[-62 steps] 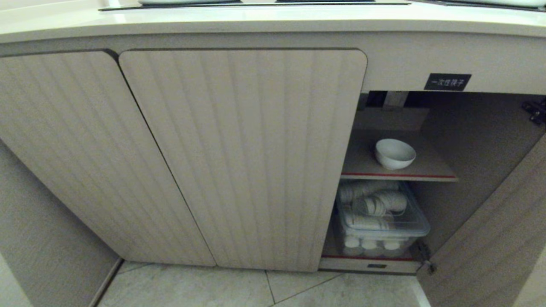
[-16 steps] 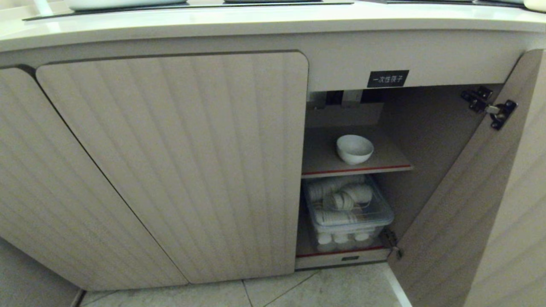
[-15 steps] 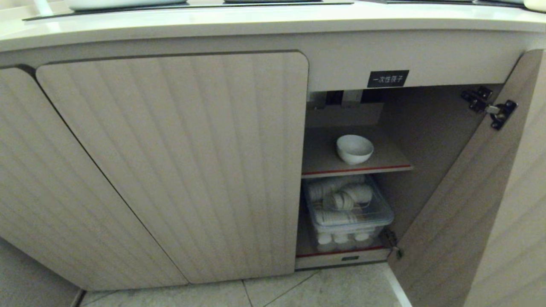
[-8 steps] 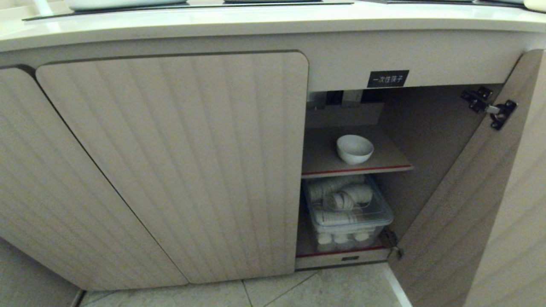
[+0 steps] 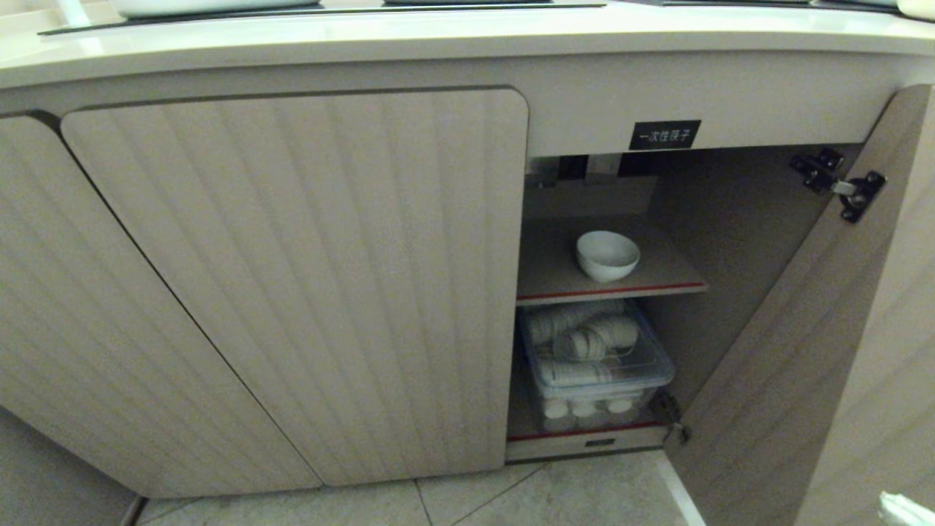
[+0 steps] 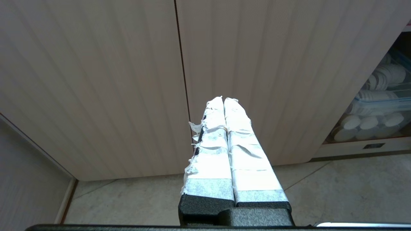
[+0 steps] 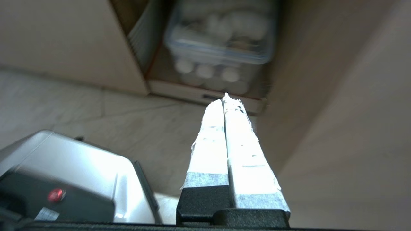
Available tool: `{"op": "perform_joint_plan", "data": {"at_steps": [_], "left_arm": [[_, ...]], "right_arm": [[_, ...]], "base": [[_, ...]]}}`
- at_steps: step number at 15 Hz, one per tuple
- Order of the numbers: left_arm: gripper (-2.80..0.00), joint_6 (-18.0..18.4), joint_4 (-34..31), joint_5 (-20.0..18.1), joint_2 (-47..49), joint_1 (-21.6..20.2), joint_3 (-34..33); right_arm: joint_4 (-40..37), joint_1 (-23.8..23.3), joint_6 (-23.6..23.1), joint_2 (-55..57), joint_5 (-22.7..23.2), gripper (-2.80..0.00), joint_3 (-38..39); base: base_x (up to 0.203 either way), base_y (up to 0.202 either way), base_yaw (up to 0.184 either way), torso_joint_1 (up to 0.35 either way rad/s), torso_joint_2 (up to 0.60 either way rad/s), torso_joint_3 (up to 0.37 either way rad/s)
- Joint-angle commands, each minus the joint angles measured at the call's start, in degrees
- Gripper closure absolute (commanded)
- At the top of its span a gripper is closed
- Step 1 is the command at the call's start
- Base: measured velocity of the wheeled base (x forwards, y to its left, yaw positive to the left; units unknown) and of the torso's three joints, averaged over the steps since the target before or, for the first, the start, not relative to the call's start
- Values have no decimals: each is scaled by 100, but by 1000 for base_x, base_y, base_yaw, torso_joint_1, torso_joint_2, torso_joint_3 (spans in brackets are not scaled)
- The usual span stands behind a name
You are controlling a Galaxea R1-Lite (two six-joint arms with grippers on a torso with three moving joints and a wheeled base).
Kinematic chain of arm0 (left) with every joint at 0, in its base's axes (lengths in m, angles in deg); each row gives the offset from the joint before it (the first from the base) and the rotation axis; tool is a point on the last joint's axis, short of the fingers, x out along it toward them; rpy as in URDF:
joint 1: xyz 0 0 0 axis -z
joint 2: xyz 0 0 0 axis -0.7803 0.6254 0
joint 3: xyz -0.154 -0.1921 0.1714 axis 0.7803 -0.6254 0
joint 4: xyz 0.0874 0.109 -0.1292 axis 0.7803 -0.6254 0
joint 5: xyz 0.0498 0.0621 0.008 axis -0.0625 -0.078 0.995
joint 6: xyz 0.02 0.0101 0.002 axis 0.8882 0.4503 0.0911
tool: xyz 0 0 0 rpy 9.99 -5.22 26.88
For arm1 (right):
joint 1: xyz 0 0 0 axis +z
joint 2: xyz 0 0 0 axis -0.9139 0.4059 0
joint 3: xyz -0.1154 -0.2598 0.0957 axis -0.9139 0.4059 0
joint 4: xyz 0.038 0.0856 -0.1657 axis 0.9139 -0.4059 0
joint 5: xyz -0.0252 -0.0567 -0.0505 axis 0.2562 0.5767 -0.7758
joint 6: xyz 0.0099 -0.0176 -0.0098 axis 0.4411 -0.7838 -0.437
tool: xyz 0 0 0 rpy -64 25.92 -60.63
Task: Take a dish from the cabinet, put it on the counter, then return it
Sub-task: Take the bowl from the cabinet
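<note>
Since the bowl [image 5: 607,255] near the upper shelf's [image 5: 548,274] front edge looks glossy, stiff and breakable, pinch its rim; both grippers' jaws are pressed together, empty.

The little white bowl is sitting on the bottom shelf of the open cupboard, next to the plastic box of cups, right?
Not quite. The head view shows the white bowl alone on the upper shelf of the open cupboard. The plastic box of cups sits below it on the bottom shelf.
</note>
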Motion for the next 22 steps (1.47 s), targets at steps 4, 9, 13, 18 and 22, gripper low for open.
{"op": "perform_joint_plan", "data": {"at_steps": [4, 9, 13, 18, 22], "left_arm": [[0, -1, 0, 0, 0, 0, -2], [0, -1, 0, 0, 0, 0, -2], [0, -1, 0, 0, 0, 0, 1], [0, -1, 0, 0, 0, 0, 6], [0, -1, 0, 0, 0, 0, 4]], "right_arm": [[547, 699, 0, 2037, 113, 0, -370], [1823, 1146, 256, 3359, 121, 0, -610], [2905, 1133, 431, 4063, 97, 0, -707], [3268, 992, 527, 4845, 79, 0, -1163], [3579, 582, 537, 5358, 79, 0, -1429]], "base": [[0, 0, 0, 0, 0, 0], [0, 0, 0, 0, 0, 0], [0, 0, 0, 0, 0, 0], [0, 0, 0, 0, 0, 0], [0, 0, 0, 0, 0, 0]]}}
